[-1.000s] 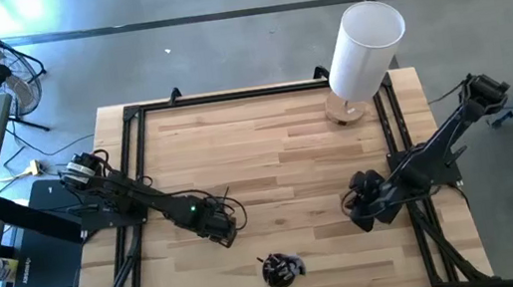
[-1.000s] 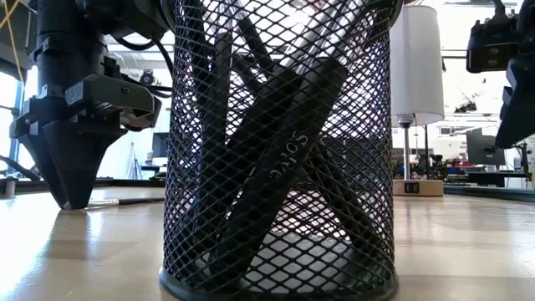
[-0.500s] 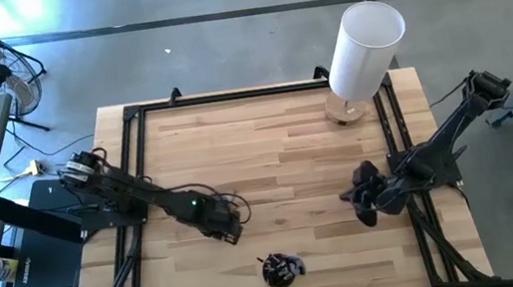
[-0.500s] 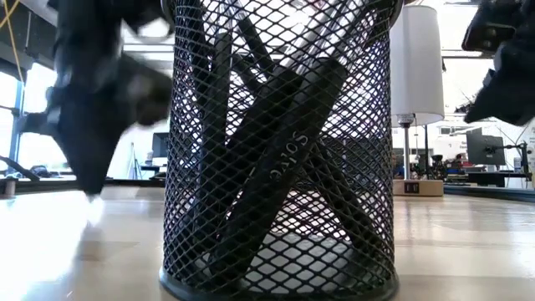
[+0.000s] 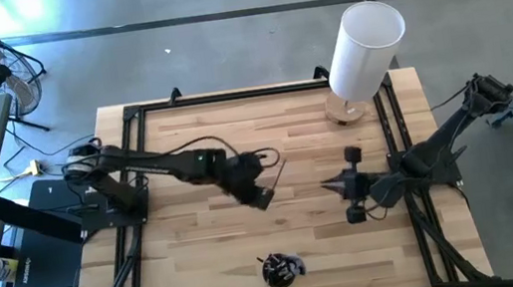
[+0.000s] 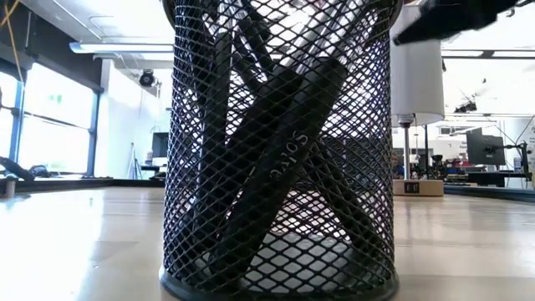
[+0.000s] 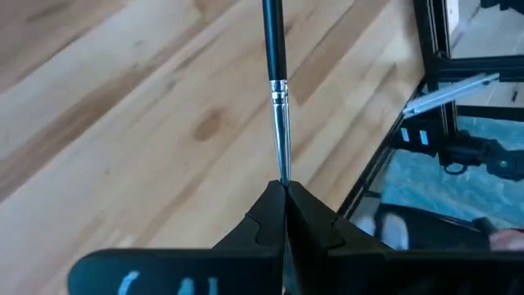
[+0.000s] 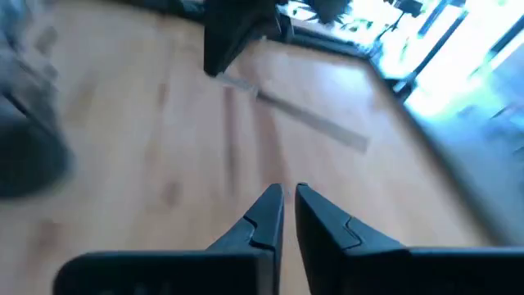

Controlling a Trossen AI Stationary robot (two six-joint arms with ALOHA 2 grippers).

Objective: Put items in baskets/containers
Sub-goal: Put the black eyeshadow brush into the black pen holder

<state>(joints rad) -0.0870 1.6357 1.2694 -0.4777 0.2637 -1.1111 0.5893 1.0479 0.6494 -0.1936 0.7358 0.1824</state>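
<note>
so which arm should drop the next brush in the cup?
Right, likely, once the left hands it over. The left gripper is shut on a brush; the right gripper holds nothing. Black mesh cup sits near the table's front edge.

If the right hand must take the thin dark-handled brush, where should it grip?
Probably the free dark handle of the thin brush, beyond the silver ferrule: the left hand pinches the other end. Close across the straight shaft from the side.

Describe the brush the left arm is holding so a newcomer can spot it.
Start at the tall white cylinder at the table's far right corner, then go toward mid-table to the left hand. The brush, thin with a black handle and silver collar, sticks out from its shut fingers; the other brushes stand in the mesh cup.
</note>
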